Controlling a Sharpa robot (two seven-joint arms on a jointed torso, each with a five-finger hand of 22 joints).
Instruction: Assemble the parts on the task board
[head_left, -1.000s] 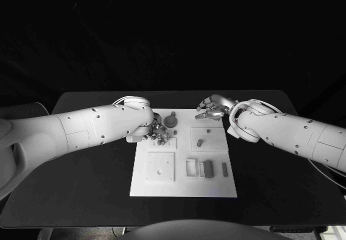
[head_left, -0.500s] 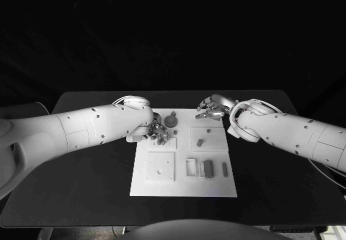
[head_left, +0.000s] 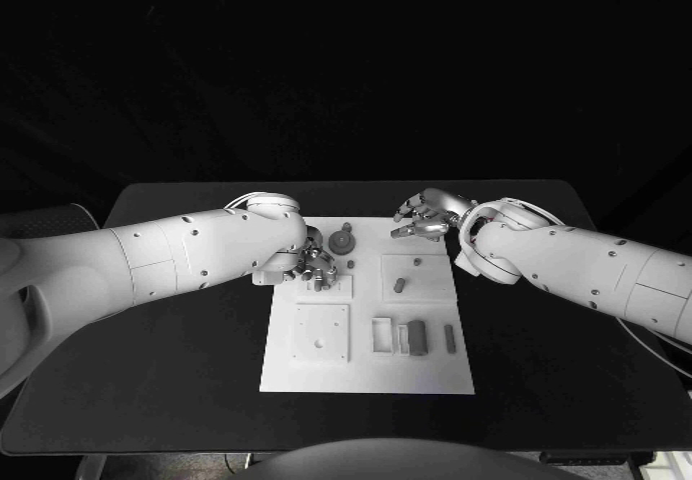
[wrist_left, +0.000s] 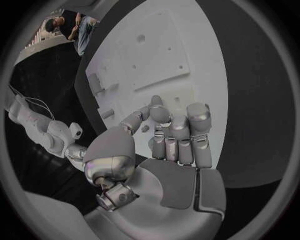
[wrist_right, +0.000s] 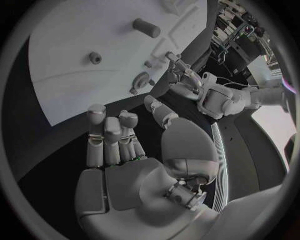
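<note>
The white task board (head_left: 366, 372) lies mid-table. My left hand (head_left: 317, 268) hovers over its far left corner, beside a round grey part (head_left: 342, 241). In the left wrist view the left hand (wrist_left: 170, 137) has its fingers curled together above the board (wrist_left: 156, 50), thumb tip close to a fingertip. A small grey piece (wrist_left: 145, 128) shows by the thumb, and I cannot tell whether it is held. My right hand (head_left: 421, 220) is at the board's far right corner. In the right wrist view the right hand (wrist_right: 119, 137) has its fingers loosely apart with nothing in them.
On the board are a short peg (head_left: 417, 262), a grey piece (head_left: 400, 284), a square plate (head_left: 322, 332), a white frame (head_left: 382, 335) and two grey bars (head_left: 418, 337). The right wrist view shows a lying cylinder (wrist_right: 147, 27), a small peg (wrist_right: 95, 57) and the left hand (wrist_right: 181, 75).
</note>
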